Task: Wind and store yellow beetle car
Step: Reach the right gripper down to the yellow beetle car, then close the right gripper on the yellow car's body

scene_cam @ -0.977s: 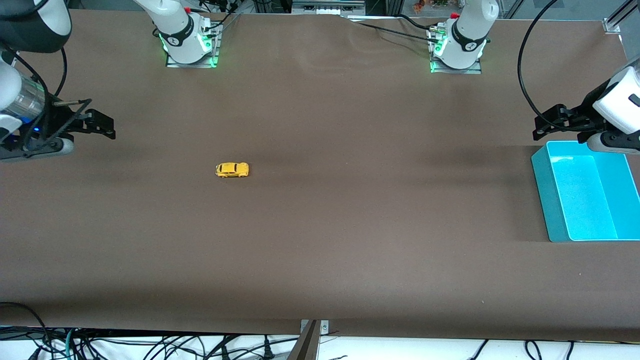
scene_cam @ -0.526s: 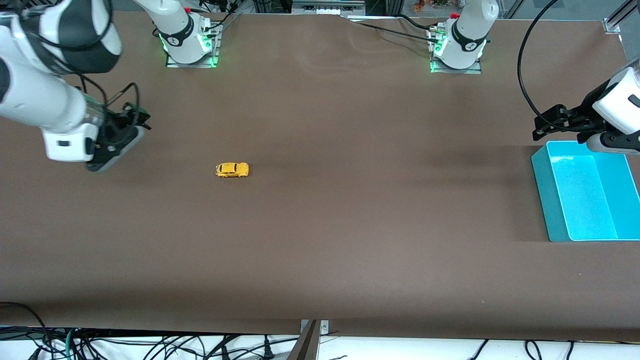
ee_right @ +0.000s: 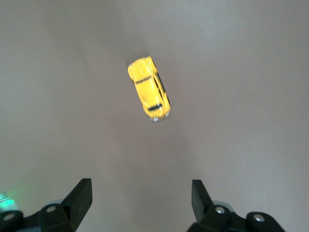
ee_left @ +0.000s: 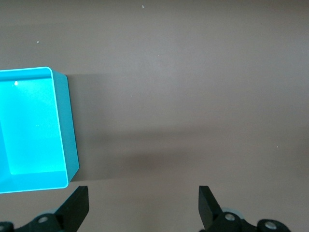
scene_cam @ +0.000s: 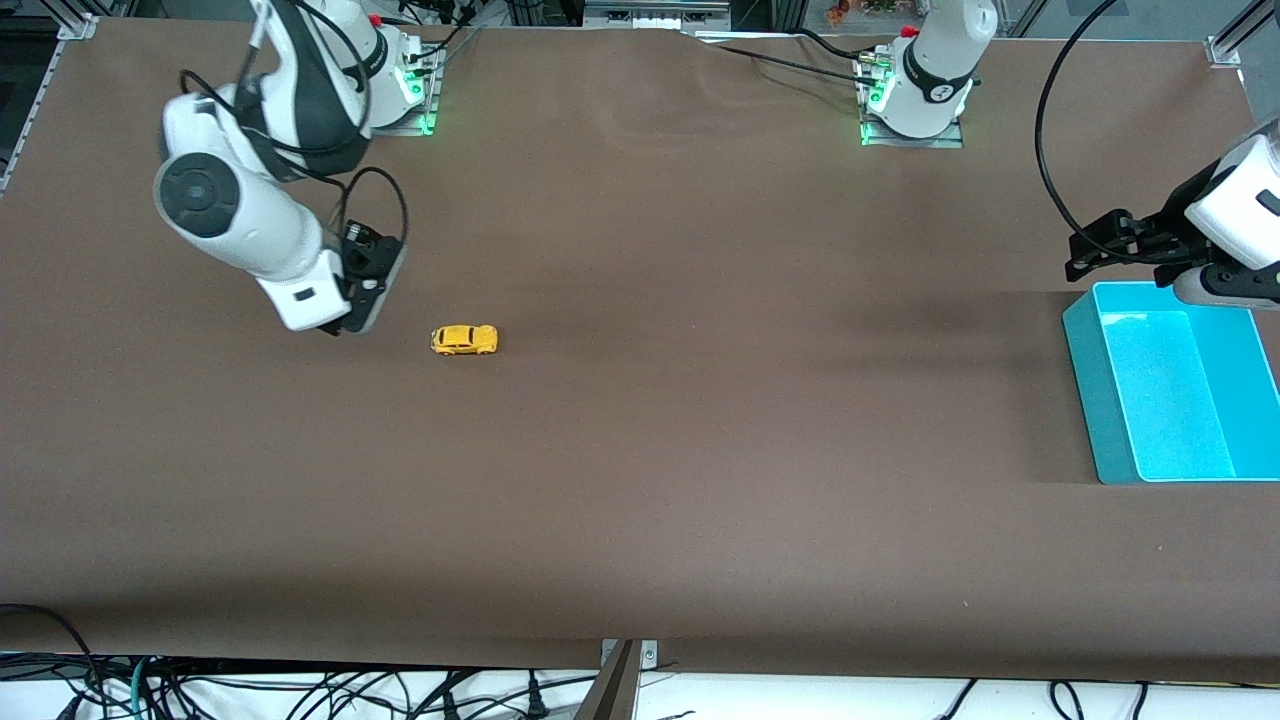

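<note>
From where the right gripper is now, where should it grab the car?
Grip the car across its doors, coming straight down. It sits on its wheels, low and narrow, with nothing beside it. The open right gripper needs at most a slight turn to straddle the width.

The yellow beetle car (scene_cam: 464, 340) sits on its wheels on the brown bench (scene_cam: 640, 500), lengthwise along it, toward the right arm's end. The right gripper (scene_cam: 362, 290) hangs above the bench just beside the car, on the side toward the right arm's end; its fingers are hidden by the wrist. The left arm waits at its own end of the bench, its gripper (scene_cam: 1085, 255) up in the air by the rim of a turquoise bin (scene_cam: 1090, 400) farthest from the camera. The bin holds nothing visible.
</note>
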You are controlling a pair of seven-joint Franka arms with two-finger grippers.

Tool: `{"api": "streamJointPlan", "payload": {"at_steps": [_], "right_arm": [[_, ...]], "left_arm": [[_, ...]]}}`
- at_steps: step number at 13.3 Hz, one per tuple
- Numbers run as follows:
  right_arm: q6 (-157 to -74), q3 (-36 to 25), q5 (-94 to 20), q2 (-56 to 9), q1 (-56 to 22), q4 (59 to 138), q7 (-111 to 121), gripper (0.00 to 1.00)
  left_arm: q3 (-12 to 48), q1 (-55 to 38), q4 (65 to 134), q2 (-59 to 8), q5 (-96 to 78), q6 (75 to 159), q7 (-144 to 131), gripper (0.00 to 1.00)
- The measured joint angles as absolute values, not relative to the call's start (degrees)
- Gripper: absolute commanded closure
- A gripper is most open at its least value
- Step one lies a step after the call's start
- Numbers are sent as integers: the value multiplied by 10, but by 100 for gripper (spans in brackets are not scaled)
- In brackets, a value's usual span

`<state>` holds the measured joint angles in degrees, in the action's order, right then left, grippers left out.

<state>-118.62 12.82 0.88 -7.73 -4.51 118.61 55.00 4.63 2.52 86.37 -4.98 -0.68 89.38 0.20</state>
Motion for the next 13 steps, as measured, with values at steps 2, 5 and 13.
{"api": "streamJointPlan", "payload": {"at_steps": [2,5,13], "right_arm": [[-1273,139,9,-92,-45,1234,601,7],[-1367,140,9,-134,-45,1262,669,6],[-1470,152,12,-216,-63,1262,708,6]], "left_arm": [[46,28,864,-50,-7,894,2,0],[46,30,864,-50,-7,894,2,0],[46,30,864,-50,-7,894,2,0]]}}
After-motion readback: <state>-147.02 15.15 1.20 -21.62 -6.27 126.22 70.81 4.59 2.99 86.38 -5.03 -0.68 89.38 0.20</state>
